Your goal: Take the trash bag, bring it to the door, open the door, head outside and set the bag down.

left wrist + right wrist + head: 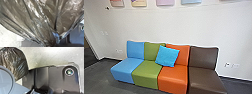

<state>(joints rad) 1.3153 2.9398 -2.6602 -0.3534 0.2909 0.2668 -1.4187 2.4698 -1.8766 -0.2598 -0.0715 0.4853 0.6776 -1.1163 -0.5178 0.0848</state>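
The trash bag [41, 21], dark and shiny plastic, spreads large across the left wrist view. Its folds draw together into a narrow neck at my left gripper [53, 45], which is shut on it. In the right wrist view the same bag [16, 63] hangs full and rounded, gathered at its top, beside the robot's base. How my right gripper stands cannot be made out.
A row of seats in blue [124, 68], green, orange and brown [204, 77], with a light-blue cushion [167, 56], stands against a white wall [184, 25]. At the far left is a dark opening [89, 55]. Grey floor [99, 80] lies before the seats.
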